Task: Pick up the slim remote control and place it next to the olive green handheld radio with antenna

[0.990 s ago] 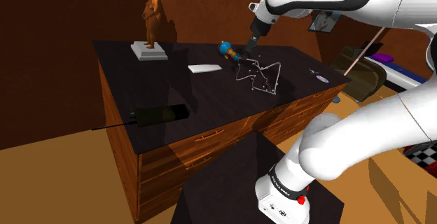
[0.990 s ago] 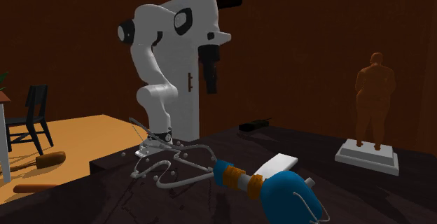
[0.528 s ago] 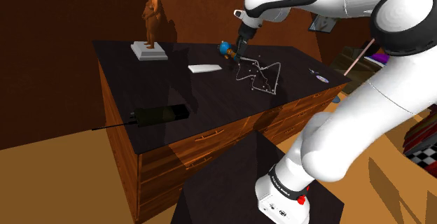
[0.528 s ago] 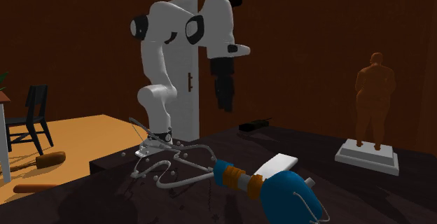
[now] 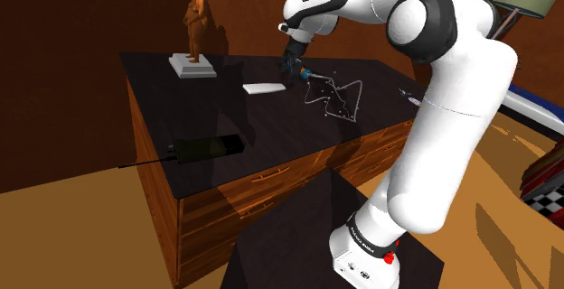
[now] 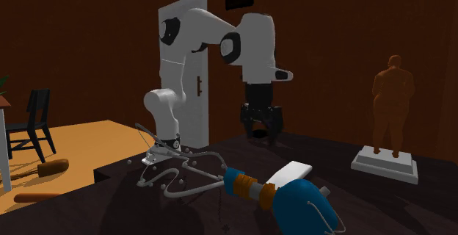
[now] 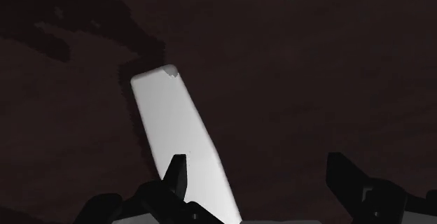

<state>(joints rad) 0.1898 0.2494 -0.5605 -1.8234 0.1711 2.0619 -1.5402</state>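
The slim remote [image 5: 265, 88] is a flat white bar lying on the dark tabletop [image 5: 208, 107]. My gripper [image 5: 291, 61] hangs open above the table, a little to the remote's right in the shoulder view. In the wrist view the remote [image 7: 181, 138] lies below, with one finger [image 7: 175, 177] over its near end and the other finger [image 7: 347, 177] well apart. The olive radio [image 5: 208, 146] lies near the table's front edge, its thin antenna pointing to the shoulder view's left. In the second exterior view the gripper [image 6: 262, 128] hovers behind the remote [image 6: 290, 172].
A brown figurine on a white base [image 5: 195, 27] stands at the table's back corner. A blue and orange object [image 6: 293, 203] and a bent wire tangle [image 5: 334, 97] lie just beside the remote. A chair [image 6: 29, 120] stands on the floor far off.
The arm has swung toward the shoulder view's left and the gripper has come down closer to the table near the remote. The fingers have stayed open. Nothing on the table has moved.
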